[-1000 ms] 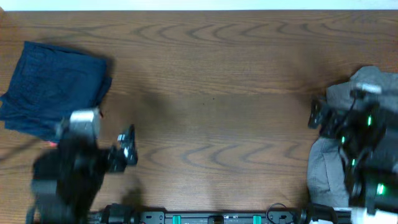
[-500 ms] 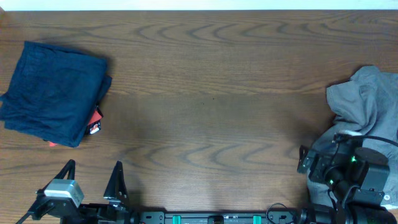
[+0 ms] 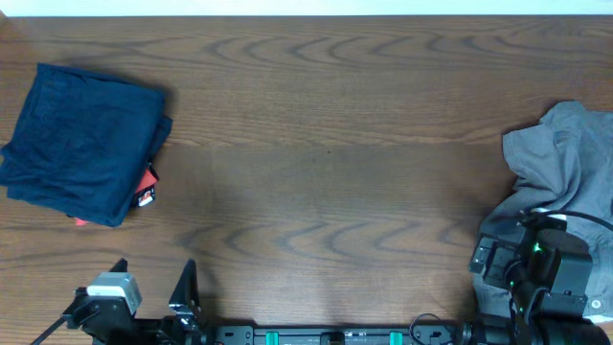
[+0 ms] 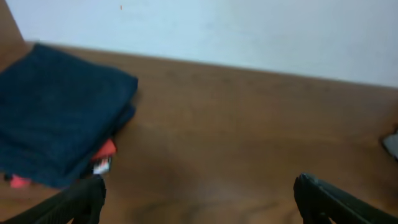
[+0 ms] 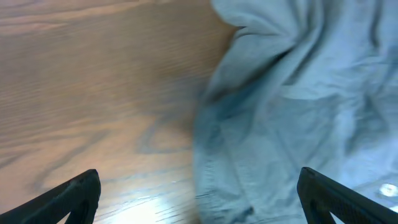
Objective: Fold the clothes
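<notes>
A folded dark blue garment (image 3: 81,144) lies at the table's left, with a red tag at its near edge; it also shows in the left wrist view (image 4: 56,112). A crumpled grey garment (image 3: 560,172) lies at the right edge; it fills the right of the right wrist view (image 5: 298,106). My left gripper (image 3: 153,283) is open and empty at the front left edge, in its own view (image 4: 199,199) above bare wood. My right gripper (image 3: 488,259) is open and empty at the front right, its fingers (image 5: 199,196) spread over the grey garment's left edge.
The brown wooden table (image 3: 326,172) runs between the two garments. A pale wall (image 4: 236,31) stands behind the far edge. A black rail (image 3: 326,335) runs along the front edge.
Both arms have drawn back toward the front edge. The left gripper left the blue garment's side; the right gripper is still over the grey garment's lower left part.
</notes>
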